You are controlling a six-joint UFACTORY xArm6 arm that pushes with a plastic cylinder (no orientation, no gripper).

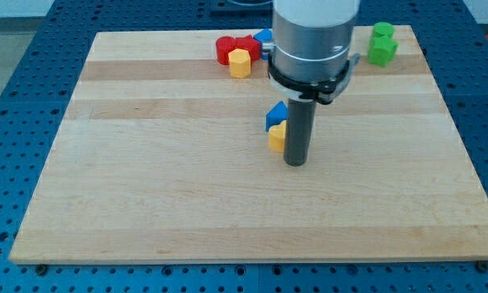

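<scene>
Pincer: none fitted, just my tip (296, 163) planted on the board (146, 179) | touching the yellow block (276, 137), blue block (276, 115) right behind | risk: an off-centre shove could spin yellow off the rod | red blocks (232, 47) and green blocks (382, 44) sit well apart

My tip (296, 163) rests on the board, the dark rod upright beneath the grey wrist (313, 41).

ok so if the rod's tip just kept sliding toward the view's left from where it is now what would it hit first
My tip would meet the yellow block first; it sits right beside the rod on that side, apparently touching, with the blue block just behind it. Depth is hard to judge here.
</scene>
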